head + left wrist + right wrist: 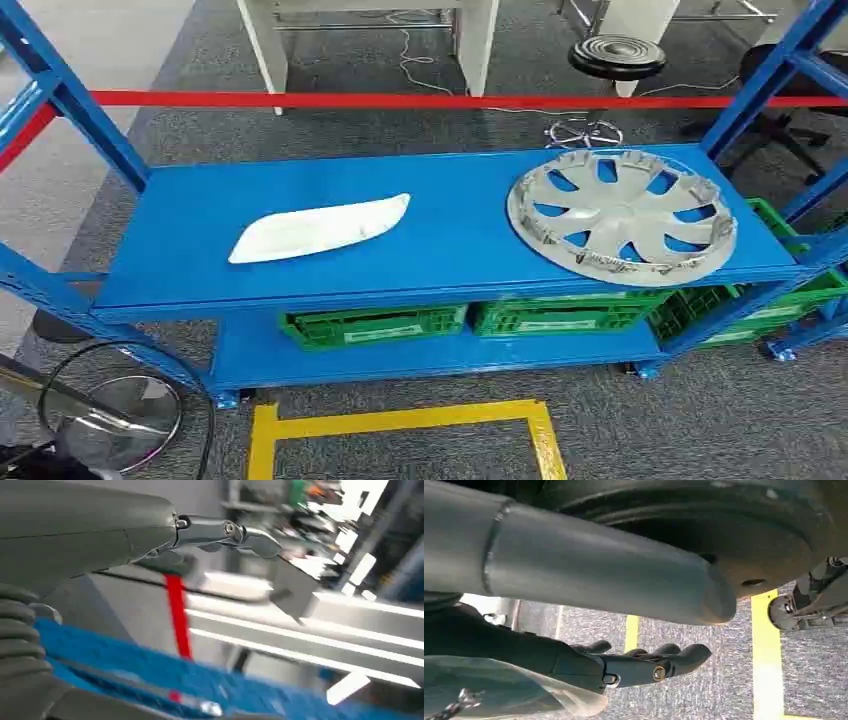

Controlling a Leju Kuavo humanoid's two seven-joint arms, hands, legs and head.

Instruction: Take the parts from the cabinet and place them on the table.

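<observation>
Yellow tape (400,420) marks a rectangle on the grey carpet nearest the robot, and a round silver stool base (118,418) sits at the near left. Beyond the tape stands the blue metal cabinet (190,230). Its low shelf carries green slatted plastic crates (372,325) in a row. On its upper shelf lie two parts, well apart: a white, smooth, elongated cover (318,229) toward the left, and a silver hubcap (622,211) with curved spokes and a notched rim at the right. A red band (400,99) runs across behind the cabinet, between its blue uprights. Farther off are a black round stool (617,55) and white furniture legs.

In the left wrist view, much blurred, the left hand (150,540) reaches out with one metal finger extended and nothing in it; whether the other fingers are apart I cannot tell. In the right wrist view the right hand (634,667) hangs over the carpet, dark fingers (684,657) loosely curved, side by side, holding nothing.
</observation>
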